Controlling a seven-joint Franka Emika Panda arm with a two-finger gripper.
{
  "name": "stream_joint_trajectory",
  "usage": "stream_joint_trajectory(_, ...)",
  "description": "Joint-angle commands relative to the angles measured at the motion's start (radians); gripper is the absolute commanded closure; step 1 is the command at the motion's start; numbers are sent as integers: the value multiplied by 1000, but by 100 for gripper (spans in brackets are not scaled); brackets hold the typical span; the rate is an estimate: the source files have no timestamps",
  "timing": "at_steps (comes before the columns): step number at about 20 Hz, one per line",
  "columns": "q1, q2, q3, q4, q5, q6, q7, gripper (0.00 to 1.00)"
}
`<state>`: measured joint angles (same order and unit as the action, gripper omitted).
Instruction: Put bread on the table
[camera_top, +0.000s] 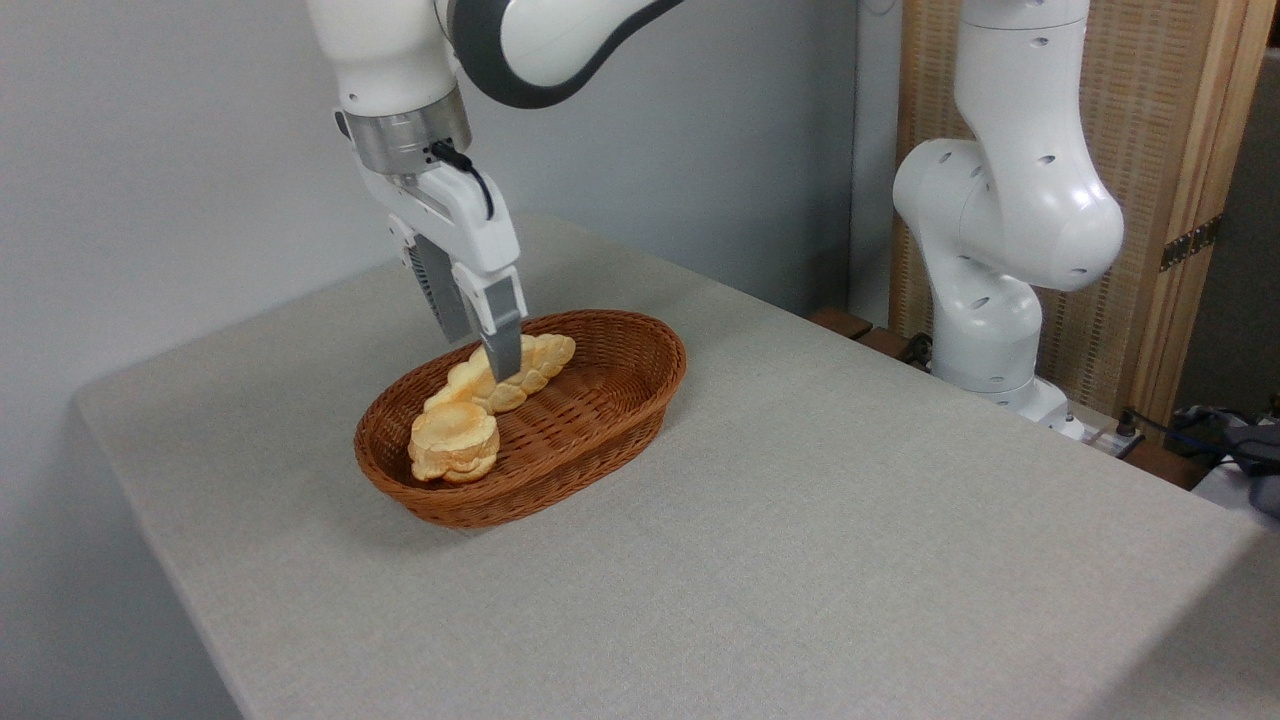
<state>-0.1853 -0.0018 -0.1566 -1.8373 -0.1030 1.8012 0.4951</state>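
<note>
The braided golden bread (543, 357) lies along the back-left side of the brown wicker basket (672, 385), which stands on the grey-beige table (820, 530). My gripper (483, 360) is above the basket and the loaf, open. One finger (503, 345) hangs above the loaf. The other finger (442, 295) is above the basket's back rim, and its tip is in plain view. The loaf still rests in the basket.
A small round stacked bun (455, 440) sits at the basket's near-left end, touching the loaf's end. The arm's white base (1000, 250) stands off the table's far right edge, with cables (1200, 430) beside it. A wooden screen stands behind.
</note>
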Motion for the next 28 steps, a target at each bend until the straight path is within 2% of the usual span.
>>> stream_joint_trajectory(1,-65,-12,2,-63,8,82,-33,0)
stream_joint_trajectory(5,-101,-12,2,-111,8,135,-69,0)
stream_joint_trajectory(9,-126,-12,2,-128,8,141,-75,0)
stream_joint_trajectory(14,-137,-6,2,-141,8,141,-72,3)
stream_joint_trajectory(16,-135,-4,2,-141,8,139,-72,20)
stream_joint_trajectory(17,-135,-4,2,-141,8,139,-72,21)
stream_joint_trajectory(18,-135,-1,2,-141,8,139,-69,29)
stream_joint_trajectory(20,-135,6,2,-141,8,139,-64,52)
stream_joint_trajectory(22,-135,11,2,-140,8,139,-63,62)
stream_joint_trajectory(28,-134,11,3,-140,8,139,-61,64)
